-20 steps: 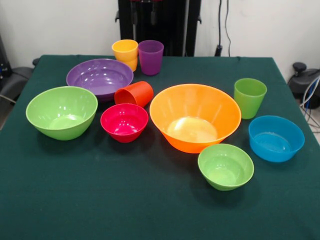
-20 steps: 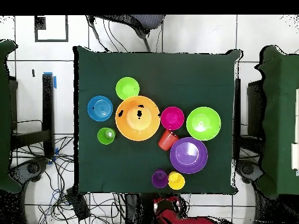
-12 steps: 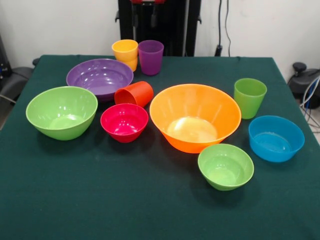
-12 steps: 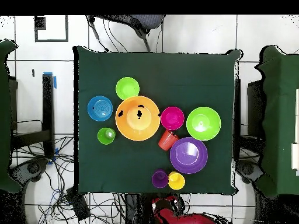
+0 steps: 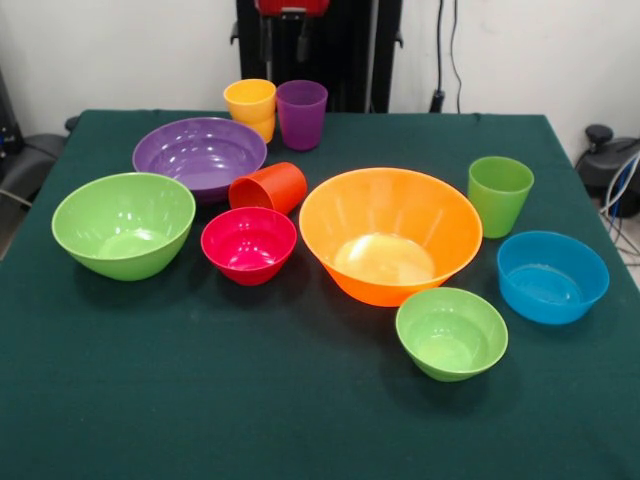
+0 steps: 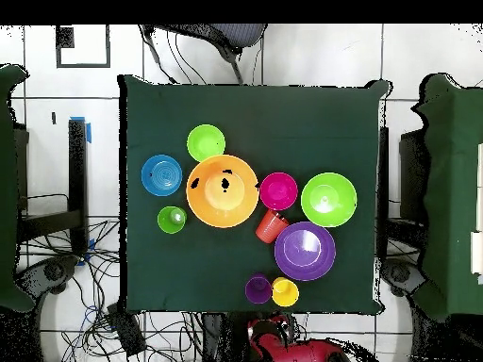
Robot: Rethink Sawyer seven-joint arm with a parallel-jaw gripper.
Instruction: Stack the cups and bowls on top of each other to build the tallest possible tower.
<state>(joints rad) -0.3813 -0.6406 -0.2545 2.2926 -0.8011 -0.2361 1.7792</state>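
Note:
Each bowl sits alone and upright on the green cloth: large orange bowl (image 5: pixel 390 235) (image 6: pixel 223 191), purple bowl (image 5: pixel 200 155), large green bowl (image 5: pixel 123 224), pink-red bowl (image 5: pixel 249 244), small green bowl (image 5: pixel 451 332), blue bowl (image 5: pixel 552 276). The yellow cup (image 5: pixel 250 105) and purple cup (image 5: pixel 301 113) stand side by side at the back. A green cup (image 5: pixel 499 194) stands right of the orange bowl. The orange-red cup (image 5: pixel 268 187) lies on its side between the purple and pink-red bowls. No tower shows. My gripper (image 5: pixel 288 35) hangs at the top edge, above and behind the two back cups.
The table (image 5: pixel 300 420) has bare cloth along its front. In the overhead view the cups and bowls fill the table's (image 6: pixel 311 113) middle and robot-side half. A dark chair (image 5: pixel 25 165) stands off the front edge, and cables (image 5: pixel 620 180) hang off the right.
The arm's red head has come a little lower into the front view's top edge. No cup or bowl has moved.

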